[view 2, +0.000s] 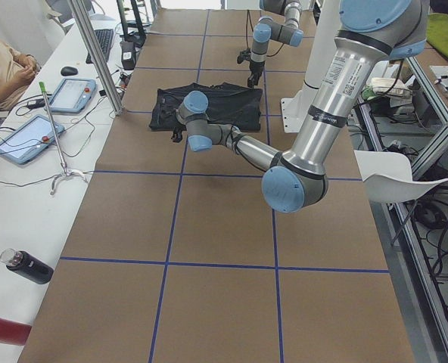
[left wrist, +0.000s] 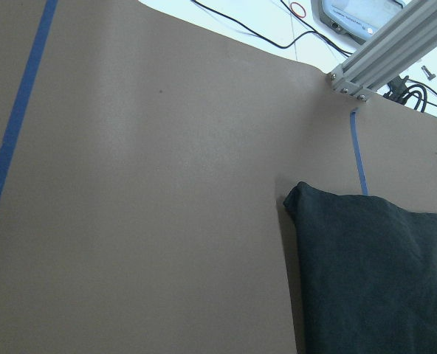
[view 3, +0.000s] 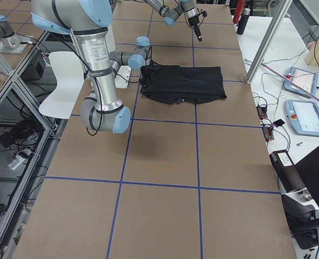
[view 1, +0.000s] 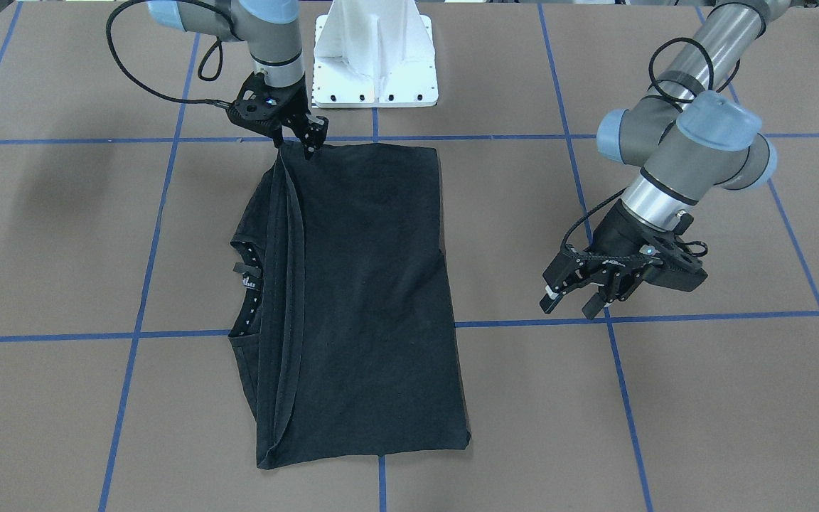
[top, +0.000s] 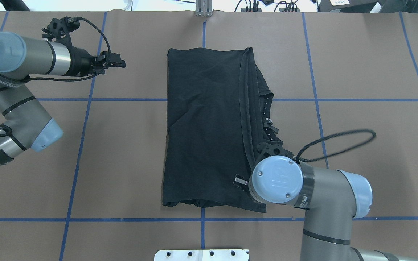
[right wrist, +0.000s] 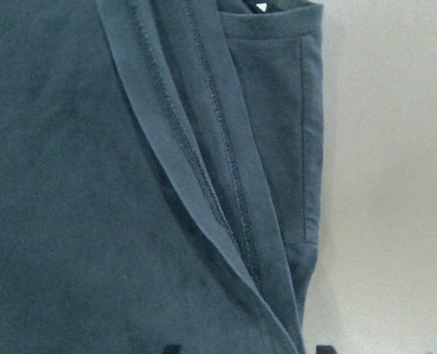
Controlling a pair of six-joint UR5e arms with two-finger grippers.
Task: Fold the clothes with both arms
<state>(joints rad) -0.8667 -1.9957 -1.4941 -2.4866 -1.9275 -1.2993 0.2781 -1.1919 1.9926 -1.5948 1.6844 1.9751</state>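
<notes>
The black T-shirt (view 1: 367,284) lies folded lengthwise in the middle of the table (view 1: 61,235), plain side up, with its neck label at one long edge. No logo shows. It also shows in the overhead view (top: 205,127). My right gripper (view 1: 299,146) is open and points down at the shirt's corner nearest the robot base. In the right wrist view the layered hems (right wrist: 226,199) lie between its fingertips. My left gripper (view 1: 571,302) is open and empty, above bare table well off the shirt's other side. The left wrist view shows only a shirt corner (left wrist: 373,273).
The white pedestal base (view 1: 374,64) stands just behind the shirt's near end. Blue tape lines (view 1: 146,235) cross the brown table. A metal post (view 2: 95,53), tablets and a seated person are along the far side table. Bottles (view 2: 27,266) lie at the left end.
</notes>
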